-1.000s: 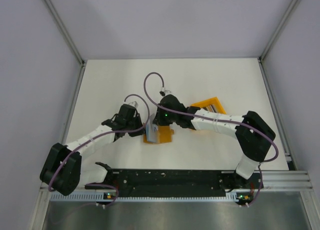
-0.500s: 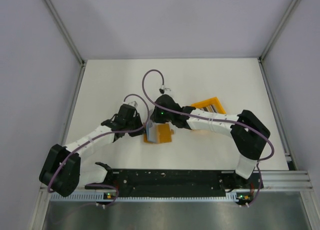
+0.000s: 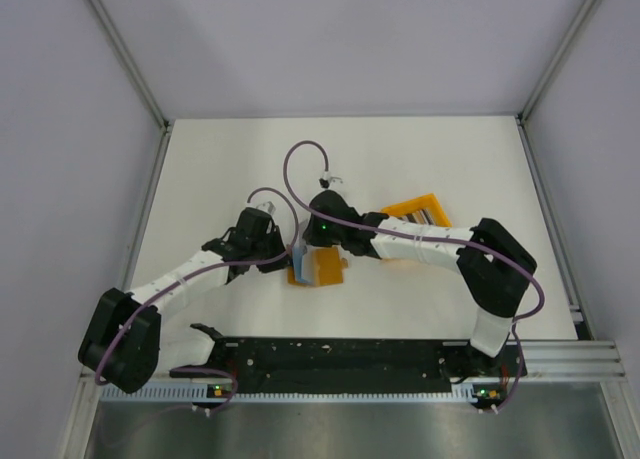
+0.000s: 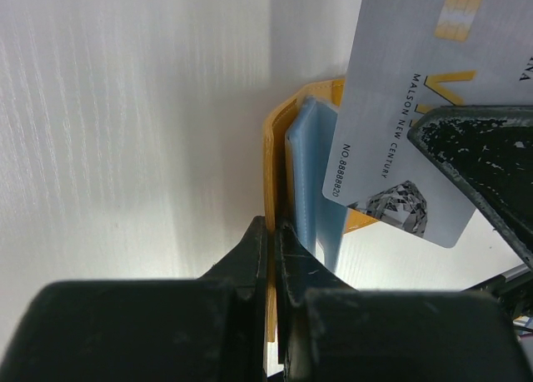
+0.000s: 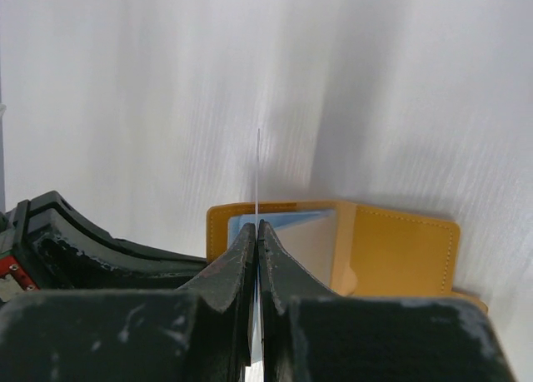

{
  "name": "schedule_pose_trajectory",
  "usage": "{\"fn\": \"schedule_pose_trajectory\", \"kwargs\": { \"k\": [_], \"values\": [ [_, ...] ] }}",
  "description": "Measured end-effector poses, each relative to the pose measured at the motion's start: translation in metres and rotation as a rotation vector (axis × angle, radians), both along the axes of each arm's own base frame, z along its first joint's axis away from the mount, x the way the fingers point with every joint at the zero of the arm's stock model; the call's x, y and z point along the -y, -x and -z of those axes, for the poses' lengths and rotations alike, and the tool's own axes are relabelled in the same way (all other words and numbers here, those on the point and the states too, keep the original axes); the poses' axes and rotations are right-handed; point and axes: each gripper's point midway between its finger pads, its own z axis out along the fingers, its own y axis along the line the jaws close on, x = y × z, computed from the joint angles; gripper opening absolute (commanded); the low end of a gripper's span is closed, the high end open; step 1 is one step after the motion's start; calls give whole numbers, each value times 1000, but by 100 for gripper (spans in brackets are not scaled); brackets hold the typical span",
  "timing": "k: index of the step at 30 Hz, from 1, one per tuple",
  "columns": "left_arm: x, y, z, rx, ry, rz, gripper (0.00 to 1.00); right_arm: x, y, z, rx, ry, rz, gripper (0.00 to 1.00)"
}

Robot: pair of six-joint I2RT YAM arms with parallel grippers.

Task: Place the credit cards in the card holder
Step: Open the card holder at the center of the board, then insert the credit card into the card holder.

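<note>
Credit card [image 4: 400, 91] cut off above, bin [image 3: 410, 203] partly behind right arm [image 3: 430, 247]

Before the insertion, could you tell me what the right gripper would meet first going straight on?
Probably the open card holder: the right gripper is shut on a credit card, whose edge leads towards the holder's blue lining. Depth is unclear.

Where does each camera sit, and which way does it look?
Top external: above and behind the bases, looking down at the table; both arms show whole, meeting over the card holder.
Left wrist: on the left arm, looking along the left gripper, shut on the card holder's edge; its black fingers show.
Right wrist: on the right arm, looking along the right gripper, shut on a credit card seen edge-on.
Shared: both wrist views show the card holder and that card.
</note>
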Motion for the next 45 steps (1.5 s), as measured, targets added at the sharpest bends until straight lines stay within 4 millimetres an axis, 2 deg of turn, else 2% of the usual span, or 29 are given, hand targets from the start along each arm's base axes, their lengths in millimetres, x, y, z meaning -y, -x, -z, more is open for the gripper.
{"fn": "schedule_pose_trajectory", "kwargs": {
  "k": [9,17,23,28,36,40,45],
  "values": [
    [0,0,0,0,-1,0,0,14,3,12,-3,74,12,0],
    [-1,-1,5,-3,-18,1,0,37,19,28,-29,132,-26,0],
    [-4,2,24,-41,-45,2,0,47,35,48,-122,59,-109,0],
    [-3,1,36,-62,-55,2,0,55,31,55,-181,-24,-123,0],
    [6,-8,39,-43,-23,12,0,46,38,50,-218,-173,-183,0],
    [7,-10,38,-39,-16,13,0,47,42,56,-244,-181,-168,0],
    [7,-10,38,-40,-16,7,0,55,37,62,-240,-152,-122,0]
  ]
}}
